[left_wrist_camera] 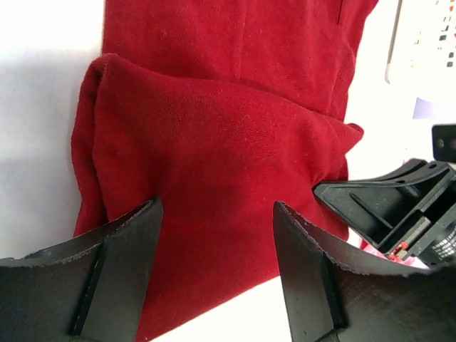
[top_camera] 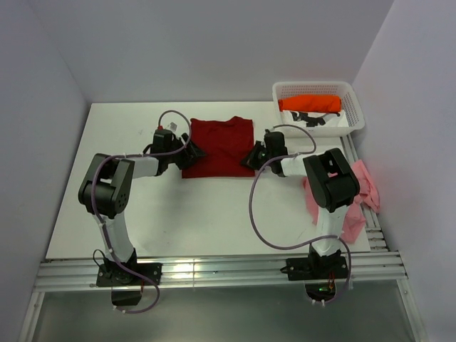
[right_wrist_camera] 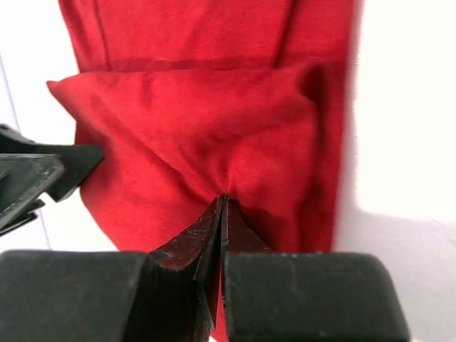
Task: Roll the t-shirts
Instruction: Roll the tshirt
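The dark red t-shirt (top_camera: 217,146) lies flat in the middle of the table, its near part folded over into a thick band (left_wrist_camera: 214,135). My left gripper (top_camera: 192,152) is at the shirt's left edge, open; its two fingers (left_wrist_camera: 128,249) are spread over the folded band (left_wrist_camera: 217,214) without pinching it. My right gripper (top_camera: 251,155) is at the right edge and shut on the folded red cloth, which puckers at the fingertips (right_wrist_camera: 223,201). A pale pink t-shirt (top_camera: 356,189) lies crumpled at the table's right side. A bright orange t-shirt (top_camera: 310,103) sits in the basket.
The white lattice basket (top_camera: 313,87) stands at the back right corner and also holds something black and white. Walls close in on the left, back and right. Aluminium rails run along the near and right table edges (top_camera: 214,271).
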Motion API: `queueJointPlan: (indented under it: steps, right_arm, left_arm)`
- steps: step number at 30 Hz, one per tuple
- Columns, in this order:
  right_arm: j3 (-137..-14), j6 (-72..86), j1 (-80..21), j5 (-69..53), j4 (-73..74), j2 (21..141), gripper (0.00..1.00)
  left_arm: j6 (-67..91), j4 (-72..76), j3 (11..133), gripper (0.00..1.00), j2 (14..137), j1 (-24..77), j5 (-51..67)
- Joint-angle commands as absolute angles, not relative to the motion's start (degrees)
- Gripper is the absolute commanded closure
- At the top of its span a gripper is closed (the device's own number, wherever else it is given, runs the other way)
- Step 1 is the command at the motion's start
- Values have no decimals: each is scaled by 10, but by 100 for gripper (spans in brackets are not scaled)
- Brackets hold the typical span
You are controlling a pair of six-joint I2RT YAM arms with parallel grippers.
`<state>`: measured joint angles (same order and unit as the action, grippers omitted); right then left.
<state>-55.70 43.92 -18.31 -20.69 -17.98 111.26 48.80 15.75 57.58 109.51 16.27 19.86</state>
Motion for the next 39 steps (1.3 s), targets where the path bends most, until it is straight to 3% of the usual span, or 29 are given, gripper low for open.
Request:
queueJointPlan:
  steps: [1, 8, 11, 15, 23, 24, 31, 39]
  right_arm:
    - [-536, 429, -167, -139, -185, 1068, 95]
    - [-529, 389, -166, -82, -139, 992, 91]
    - [-503, 371, -168, -76, -154, 945, 83]
    - [-437, 348, -188, -34, -183, 878, 64]
    - [-337, 307, -286, 124, -257, 813, 53]
    - [-319, 308, -295, 132, -268, 817, 48]
    - [-274, 300, -324, 153, -347, 852, 45]
    - [-294, 265, -329, 159, -374, 902, 45]
  left_arm:
    - [475, 172, 560, 31, 1116, 157, 171]
    - [453, 149, 559, 28, 1064, 157, 149]
    - [439, 129, 555, 21, 1006, 161, 131]
    - [427, 120, 535, 16, 935, 174, 104]
    - [403, 226, 371, 11, 808, 185, 27]
    - [395, 237, 341, 11, 802, 185, 23]
    - [394, 356, 254, 10, 820, 185, 18]
    - [366, 410, 256, 10, 877, 185, 7]
